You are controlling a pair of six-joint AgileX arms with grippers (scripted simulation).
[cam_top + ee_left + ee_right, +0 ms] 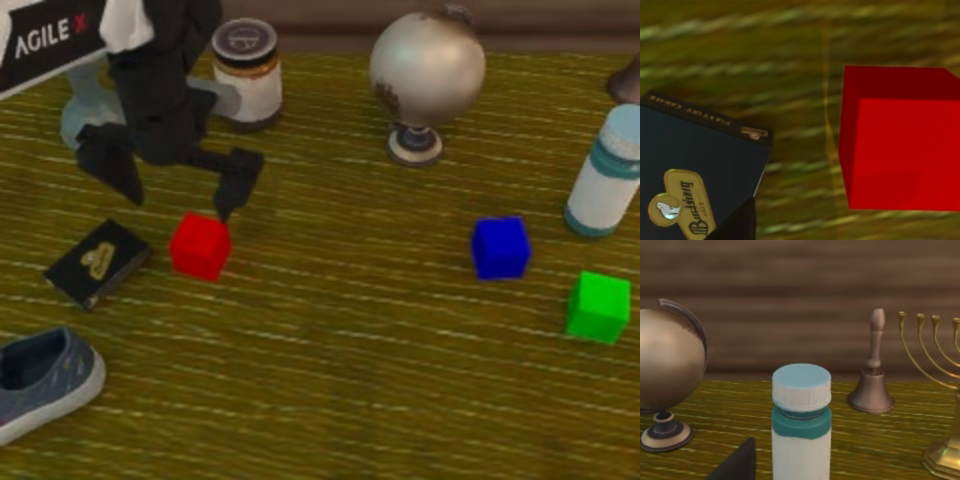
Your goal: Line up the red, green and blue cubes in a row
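Observation:
The red cube (pixel 200 245) sits on the left part of the table and fills the right side of the left wrist view (pixel 900 145). My left gripper (pixel 178 205) hovers open just behind it, one fingertip (pixel 224 208) at the cube's far edge; a dark fingertip (pixel 737 225) shows in the left wrist view. The blue cube (pixel 500 247) lies right of centre. The green cube (pixel 598 307) is near the right edge, slightly nearer the front. My right arm is outside the top view; one dark finger (pixel 737 465) of it shows, facing a bottle.
A black card box (pixel 97 262) (pixel 695 175) lies left of the red cube, a shoe (pixel 40 380) at front left. Along the back stand a white jar (pixel 247 72), a globe (pixel 427 75) and a teal-capped bottle (pixel 605 180) (pixel 801 430). A bell (pixel 871 390) and candelabra (pixel 940 380) stand beyond.

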